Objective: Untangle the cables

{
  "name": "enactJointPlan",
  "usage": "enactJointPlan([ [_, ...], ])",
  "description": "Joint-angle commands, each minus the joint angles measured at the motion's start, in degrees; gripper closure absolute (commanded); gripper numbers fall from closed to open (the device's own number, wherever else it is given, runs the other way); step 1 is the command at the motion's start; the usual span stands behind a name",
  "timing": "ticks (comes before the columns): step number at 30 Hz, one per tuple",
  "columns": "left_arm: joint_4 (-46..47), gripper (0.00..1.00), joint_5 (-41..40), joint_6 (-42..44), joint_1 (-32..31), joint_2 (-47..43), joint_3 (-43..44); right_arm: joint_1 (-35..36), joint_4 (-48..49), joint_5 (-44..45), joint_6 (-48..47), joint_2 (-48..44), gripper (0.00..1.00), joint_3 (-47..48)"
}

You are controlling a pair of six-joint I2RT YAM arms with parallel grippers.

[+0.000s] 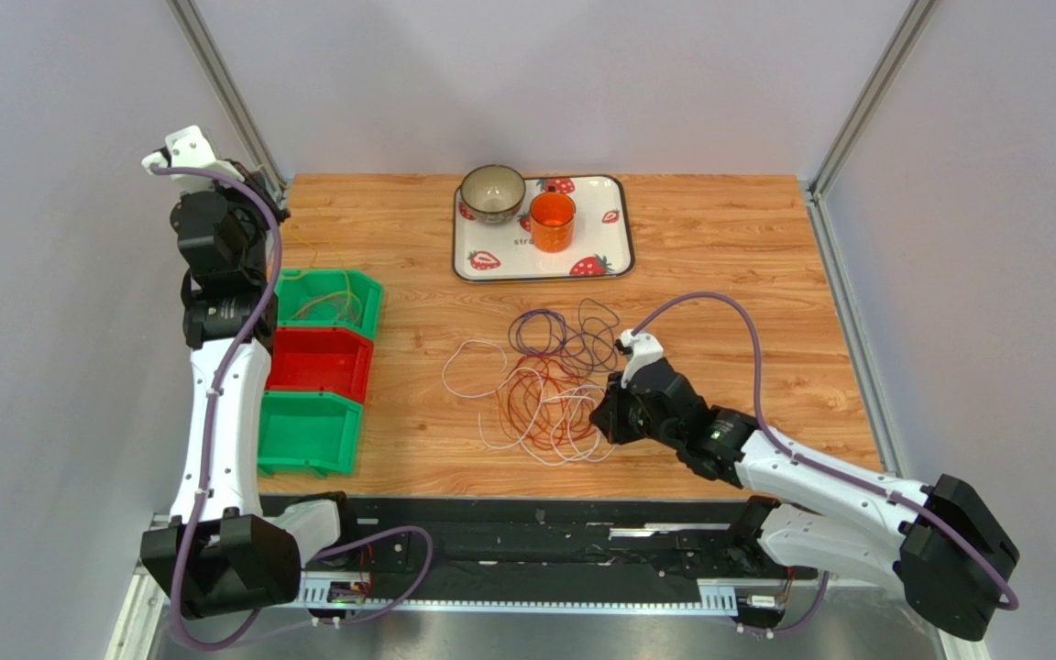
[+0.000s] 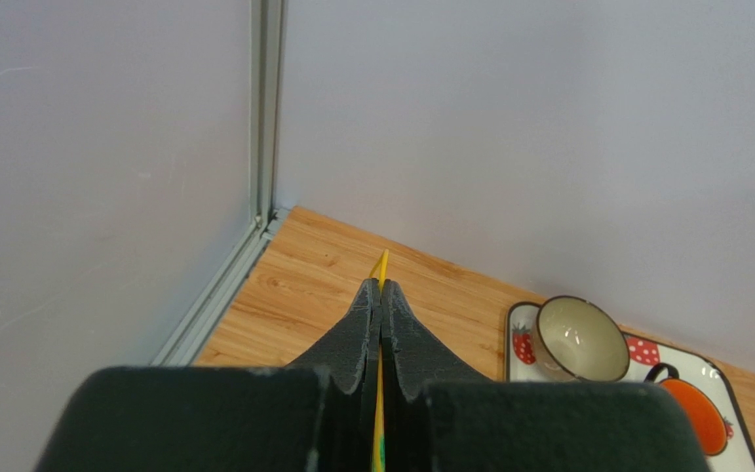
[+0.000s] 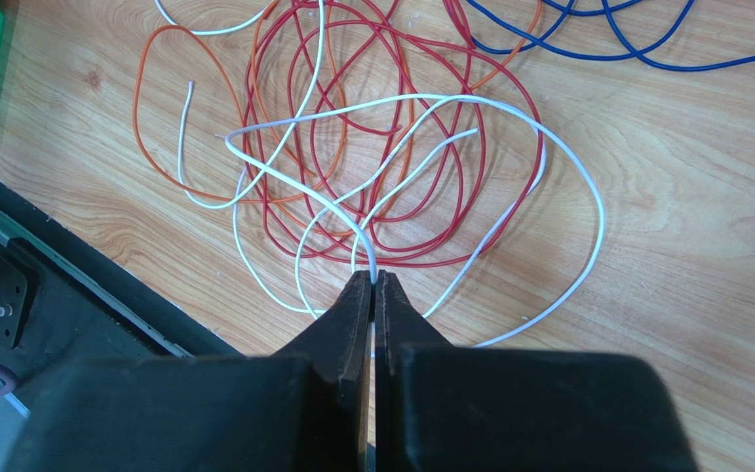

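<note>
1. The cables [image 1: 547, 385] lie in one loose heap on the table, on the near side of the tray [image 1: 534, 264], between it and the arm bases. Loops of red cable [image 3: 421, 246], orange cable [image 3: 155, 147], white cable [image 3: 470, 108] and dark blue cable [image 3: 588, 49] overlap one another.
2. One white strand rises from the heap into the right gripper [image 3: 373, 280], which sits at the heap's edge farthest from the tray. Its jaws are pressed together on that strand. The pinch there probably serves to draw the white cable out from the red loops it crosses.
3. The left gripper [image 2: 382, 287] hangs high to the left of the tray, near the back corner. Its jaws are closed on a yellow cable [image 2: 383, 264], whose tip pokes just past the fingertips. Held well apart from the heap, this strand looks already separated.
4. The bins [image 1: 316, 369] stand left of the tray and nearer the bases. The green one closest to the tray holds some thin pale wire, so it is likely where freed strands go.
5. On the tray stand a bowl [image 1: 492, 193] and an orange cup [image 1: 552, 220], apart from the work.
</note>
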Motion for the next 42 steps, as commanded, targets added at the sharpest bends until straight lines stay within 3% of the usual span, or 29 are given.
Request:
enactJointPlan([
  [1,1.4,1.0,1.6,-2.3,0.5,-0.2,-0.8,-0.4,2.4,-0.3,0.0,0.0,1.0,-0.3],
  [8,-7.0,1.0,-1.7,-6.2,0.5,1.8,-0.6,-0.7,2.5,-1.0,-0.2,1.2,1.0,0.0],
  [15,-19.5,1.0,-21.3,-8.4,0.4,3.2,1.7,-0.8,2.5,-1.2,-0.2,1.6,1.0,0.2],
  [23,-35.2,1.0,-23.1,-13.4,0.4,8.1,9.0,-0.8,2.5,-1.5,-0.3,2.5,1.0,0.7],
  [27,-39.8,1.0,-28.3,-18.6,0.4,9.0,10.5,-1.0,2.5,-1.4,-0.2,2.6,1.0,0.7],
  [32,-56.4,1.0,-34.3,-31.0,0.4,14.2,18.1,-0.9,2.5,-1.4,-0.2,2.5,1.0,0.7],
  [35,-69.0,1.0,-34.1,-37.0,0.4,18.4,25.2,-0.9,2.5,-1.4,-0.1,2.5,1.0,0.6],
  [42,-77.8,1.0,-28.2,-36.7,0.4,22.7,28.4,-0.9,2.5,-1.3,0.0,2.5,1.0,0.6],
])
